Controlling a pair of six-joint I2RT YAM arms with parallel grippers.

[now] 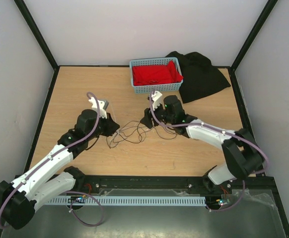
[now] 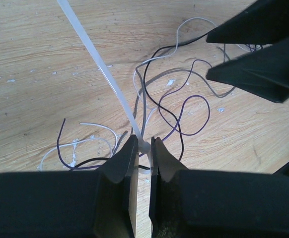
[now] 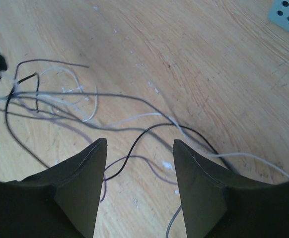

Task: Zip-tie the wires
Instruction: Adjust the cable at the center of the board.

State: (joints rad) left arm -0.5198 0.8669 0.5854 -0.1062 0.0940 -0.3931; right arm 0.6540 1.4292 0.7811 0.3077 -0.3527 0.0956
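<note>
Left hand (image 2: 143,145) pinches a white zip tie (image 2: 99,62) where the wires (image 2: 170,106) gather. Right hand (image 3: 139,148) hovers open and empty. Cinching looks next, so the right hand would need to catch the tie's tail.

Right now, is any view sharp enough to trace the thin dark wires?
Top external: even light, no glare, but the thin dark curly wires barely resolve. Left wrist: sharpest strands; translucent white plastic zip tie reads bright, black left gripper soft and dark. Right wrist: strands blur toward the frame's left edge; black right gripper underexposed.
</note>
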